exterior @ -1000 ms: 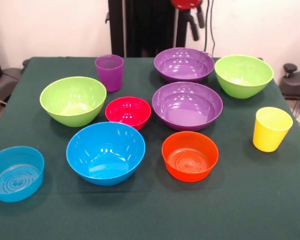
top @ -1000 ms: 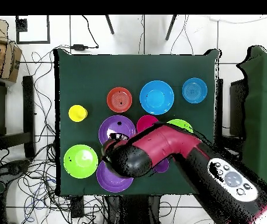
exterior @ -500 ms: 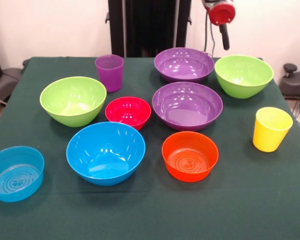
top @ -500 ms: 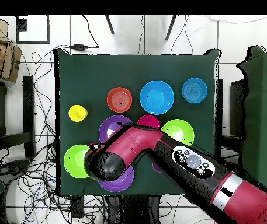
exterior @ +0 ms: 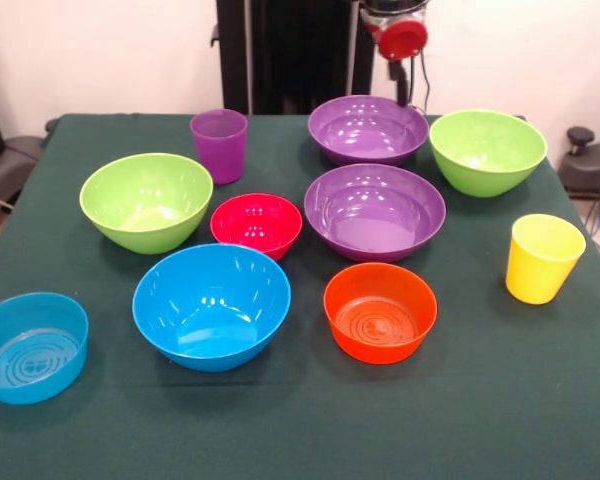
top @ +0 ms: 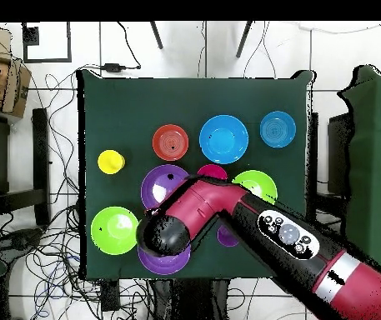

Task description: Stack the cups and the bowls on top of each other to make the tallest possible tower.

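Fingers (exterior: 405, 82): only a dark stub shows below the red wrist cap at the top edge of the front view; whether they are open or closed cannot be told, and nothing is seen held in them. They hang above the near rim of the rear purple bowl (exterior: 368, 128), not touching it. In the overhead view the arm (top: 227, 218) covers most of that bowl and hides the fingers entirely.

Nearest neighbours in the front view: the second purple bowl (exterior: 374, 210) sits just in front of the rear one, rims close but apart. The right lime green bowl (exterior: 487, 150) stands just beside the rear purple bowl, to its right. The purple cup (exterior: 219, 144) stands upright to the left of the rear purple bowl.

Further out: the red-pink bowl (exterior: 256, 223) sits between the left lime green bowl (exterior: 146, 200) and the front purple bowl. The large blue bowl (exterior: 211, 304) is in front of the red-pink one; the orange bowl (exterior: 379, 311) sits to its right, in front of the front purple bowl. The yellow cup (exterior: 544, 257) stands upright near the right edge. The small blue bowl (exterior: 31, 345) is at the front left corner.

All items stand singly, open side up, on the green-covered counter (exterior: 480, 400); no tower has been started.
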